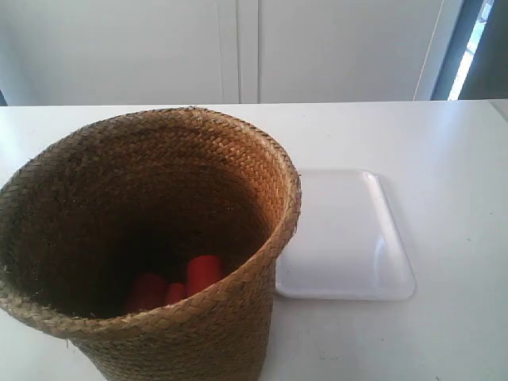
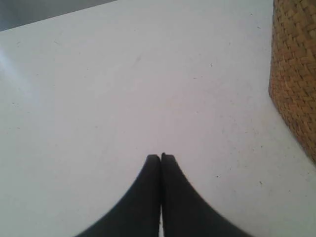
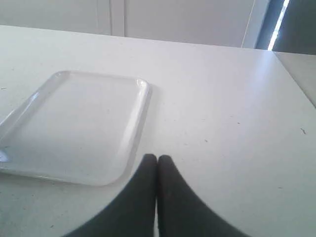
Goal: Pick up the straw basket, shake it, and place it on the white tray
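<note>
Our left claw [image 2: 161, 158] and right claw [image 3: 157, 158] sit pinched together, empty. The basket [image 1: 198, 337] stands nearer the left one. In the exterior view, the tray [image 1: 349, 238] lies at the basket's three o'clock.

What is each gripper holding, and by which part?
Nothing: the left gripper and right gripper are shut and empty, apart from the brown woven-straw basket and white rectangular tray.

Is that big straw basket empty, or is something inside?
Not empty: the straw basket holds several red objects at its dark bottom.
</note>
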Robot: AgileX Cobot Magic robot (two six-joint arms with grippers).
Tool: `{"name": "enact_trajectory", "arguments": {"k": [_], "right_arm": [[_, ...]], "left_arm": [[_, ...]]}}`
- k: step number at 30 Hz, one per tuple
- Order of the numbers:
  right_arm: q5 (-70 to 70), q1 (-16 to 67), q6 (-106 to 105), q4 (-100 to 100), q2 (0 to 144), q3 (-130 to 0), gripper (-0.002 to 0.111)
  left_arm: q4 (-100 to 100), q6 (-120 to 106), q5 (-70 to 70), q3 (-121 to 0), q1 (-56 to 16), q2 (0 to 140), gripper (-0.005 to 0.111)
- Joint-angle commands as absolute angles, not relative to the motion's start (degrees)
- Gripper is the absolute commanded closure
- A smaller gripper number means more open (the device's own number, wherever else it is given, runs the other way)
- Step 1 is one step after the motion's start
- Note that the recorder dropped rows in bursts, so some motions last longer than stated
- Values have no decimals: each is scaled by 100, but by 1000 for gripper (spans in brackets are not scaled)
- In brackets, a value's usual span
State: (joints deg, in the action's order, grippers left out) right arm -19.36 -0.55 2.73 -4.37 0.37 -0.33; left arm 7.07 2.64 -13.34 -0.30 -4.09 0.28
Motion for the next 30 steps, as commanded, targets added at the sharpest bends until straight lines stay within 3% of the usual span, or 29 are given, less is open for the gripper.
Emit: {"name": "enact_trajectory", "arguments": {"k": [1, 10, 21, 30], "right_arm": [[-1944, -62, -297, -631, 0, 0, 108], [-1973, -62, -1166, -1008, 0, 0, 108], [-1973, -62, -1166, -1008, 0, 0, 108], [-1879, -62, -1175, -1010, 0, 0, 108]], "left_arm": [[723, 242, -1328, 0, -407, 0, 107], [2132, 243, -1328, 0, -407, 0, 107], [1799, 276, 178, 0, -407, 0, 107], [1799, 276, 309, 0, -407, 0, 107]]}}
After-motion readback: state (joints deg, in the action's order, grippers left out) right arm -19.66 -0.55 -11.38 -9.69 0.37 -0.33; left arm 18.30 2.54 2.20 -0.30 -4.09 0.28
